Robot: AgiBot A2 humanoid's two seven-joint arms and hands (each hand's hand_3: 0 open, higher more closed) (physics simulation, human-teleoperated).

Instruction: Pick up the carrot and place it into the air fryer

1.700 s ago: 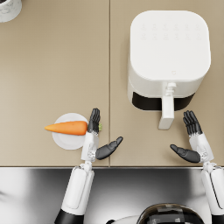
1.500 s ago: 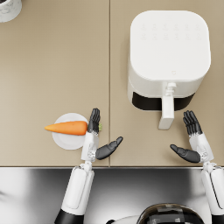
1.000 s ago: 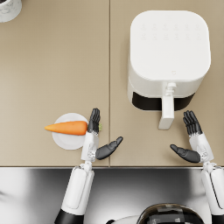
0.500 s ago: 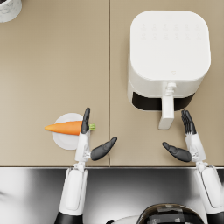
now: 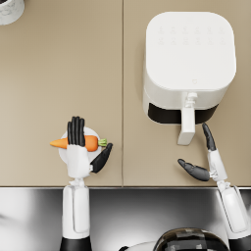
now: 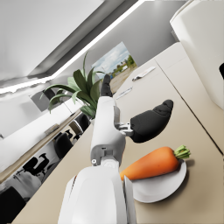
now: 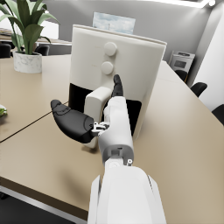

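Note:
The orange carrot (image 5: 92, 143) lies on a small white plate (image 5: 93, 133) near the table's front edge, green stub pointing right. My left hand (image 5: 77, 149) hovers over its middle, fingers straight and thumb spread, holding nothing. The left wrist view shows the carrot (image 6: 153, 162) on the plate (image 6: 162, 187) just below that hand (image 6: 114, 126). The white air fryer (image 5: 188, 63) stands at the right, its handle (image 5: 187, 125) facing me. My right hand (image 5: 206, 161) is open just right of the handle, apart from it. In the right wrist view the right hand (image 7: 103, 124) is before the fryer (image 7: 118, 65).
A white plant pot (image 5: 10, 9) stands at the far left corner, also seen as pot (image 7: 27, 62) in the right wrist view. A seam (image 5: 122, 73) runs down the table between plate and fryer. The table's front edge (image 5: 147, 186) lies close behind both hands.
My left hand has slid left from beside the carrot's green end to over its middle. My right hand has shifted slightly left toward the fryer handle. Carrot and fryer have not moved.

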